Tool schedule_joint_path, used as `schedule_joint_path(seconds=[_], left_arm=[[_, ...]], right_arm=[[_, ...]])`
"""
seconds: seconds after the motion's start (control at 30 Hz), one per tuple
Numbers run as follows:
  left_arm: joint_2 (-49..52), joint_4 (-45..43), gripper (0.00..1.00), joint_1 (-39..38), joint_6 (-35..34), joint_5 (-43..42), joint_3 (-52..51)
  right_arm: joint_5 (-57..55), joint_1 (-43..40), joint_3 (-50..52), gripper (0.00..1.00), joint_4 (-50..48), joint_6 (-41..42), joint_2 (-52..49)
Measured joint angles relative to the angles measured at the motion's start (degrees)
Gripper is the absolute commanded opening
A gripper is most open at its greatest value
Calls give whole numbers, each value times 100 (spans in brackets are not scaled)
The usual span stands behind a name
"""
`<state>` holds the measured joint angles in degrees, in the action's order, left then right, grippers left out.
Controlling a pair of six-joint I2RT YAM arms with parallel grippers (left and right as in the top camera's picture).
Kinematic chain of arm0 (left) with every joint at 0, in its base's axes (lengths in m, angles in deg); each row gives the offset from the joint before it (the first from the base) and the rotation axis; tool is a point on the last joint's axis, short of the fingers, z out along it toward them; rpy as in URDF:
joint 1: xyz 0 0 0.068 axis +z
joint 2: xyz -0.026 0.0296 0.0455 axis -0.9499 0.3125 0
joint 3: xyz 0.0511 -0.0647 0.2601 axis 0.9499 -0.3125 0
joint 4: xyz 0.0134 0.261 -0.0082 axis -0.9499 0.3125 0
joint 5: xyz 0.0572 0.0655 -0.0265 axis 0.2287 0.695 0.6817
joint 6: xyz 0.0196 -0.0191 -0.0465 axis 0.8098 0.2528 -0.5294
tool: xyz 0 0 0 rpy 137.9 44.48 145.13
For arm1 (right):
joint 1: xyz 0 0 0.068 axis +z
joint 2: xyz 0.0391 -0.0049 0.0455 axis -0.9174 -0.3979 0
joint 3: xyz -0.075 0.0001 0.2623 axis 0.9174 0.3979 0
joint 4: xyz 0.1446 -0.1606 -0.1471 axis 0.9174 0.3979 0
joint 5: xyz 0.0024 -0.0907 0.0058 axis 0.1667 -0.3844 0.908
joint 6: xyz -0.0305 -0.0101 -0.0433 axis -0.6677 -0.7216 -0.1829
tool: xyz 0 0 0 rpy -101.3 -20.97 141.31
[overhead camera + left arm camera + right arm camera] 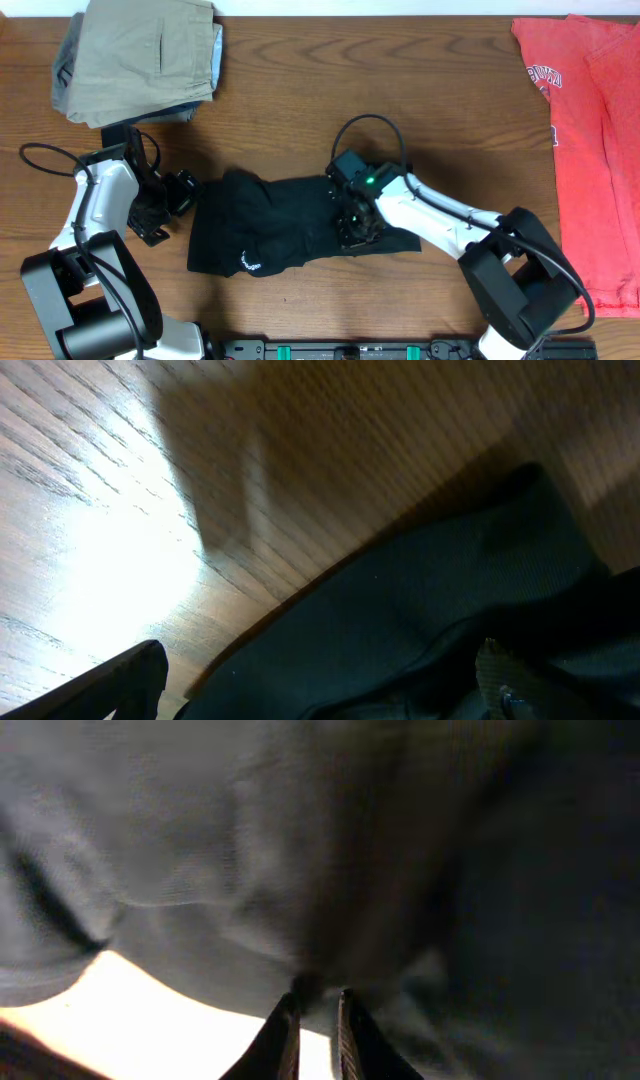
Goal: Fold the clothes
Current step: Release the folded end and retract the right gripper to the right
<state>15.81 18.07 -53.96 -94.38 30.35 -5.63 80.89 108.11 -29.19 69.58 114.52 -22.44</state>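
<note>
**A:** Status, left to right?

**B:** Far-left corner of the table (pixel 330 90): khaki trousers (pixel 140 55), folded in a pile. Next, my left claw (pixel 186 193), low over the table, just at the left edge of the black shirt (pixel 280 225). It's spread wide and there's nothing in it.

**A:** Where's the shirt?

**B:** Middle of the table, toward the near edge. It's lying rumpled, with the white logo (pixel 250 265) at its near-left part.

**A:** Right claw?

**B:** My right claw (pixel 357 222) is down on the right part of the shirt. In the wrist view the fingers (pixel 283 1032) are almost together with a thin gap between them, and fabric is bunched at the tips. I can't tell if I'm pinching it or clear of it.

**A:** Anything further right?

**B:** Red-orange T-shirt (pixel 590 130) with white print, flat along the right edge and well apart from the black shirt.
</note>
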Motion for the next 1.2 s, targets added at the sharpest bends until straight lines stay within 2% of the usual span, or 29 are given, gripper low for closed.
schedule_joint_path(seconds=[0.1, 0.23, 0.3, 0.5, 0.53, 0.57, 0.6, 0.63, 0.67, 0.77, 0.97, 1.13, 1.2], left_arm=[[0, -2, 100, 0, 0, 0, 0], [0, 0, 100, 0, 0, 0, 0], [0, -2, 100, 0, 0, 0, 0], [0, -44, 99, 0, 0, 7, -2], [0, -57, 99, 0, 0, 15, -2], [0, -70, 99, 0, 17, 15, -2], [0, -85, 99, 0, 70, 17, -2], [0, -103, 99, 0, 120, 17, -2], [0, -127, 99, 0, 175, 15, -2], [0, -192, 98, 7, 302, 20, -4], [7, -348, 98, 195, 413, 90, -2], [157, -446, 98, 625, 496, 85, -2], [295, -461, 98, 846, 684, -184, -4]], right_arm=[[48, 164, 0, 13, -79, 96, 0], [103, 295, 0, 1, -214, 188, 0], [142, 304, -2, 1, -160, 232, 0], [116, 37, -581, 3, 949, 101, 9], [26, -72, -752, 7, 1137, 70, 26], [-83, -179, -903, 16, 1294, 39, 42], [-264, -341, -1067, 43, 1467, 0, 96], [-492, -544, -1231, 86, 1624, -74, 179], [-621, -673, -1309, 99, 1685, -79, 240], [-1213, -1329, -1547, 99, 1862, -111, 496], [-1703, -2430, -1578, 99, 2013, -168, 568], [-1834, -2992, -1554, 99, 2022, -188, 568], [-1840, -3071, -1504, 99, 1980, -216, 568]])
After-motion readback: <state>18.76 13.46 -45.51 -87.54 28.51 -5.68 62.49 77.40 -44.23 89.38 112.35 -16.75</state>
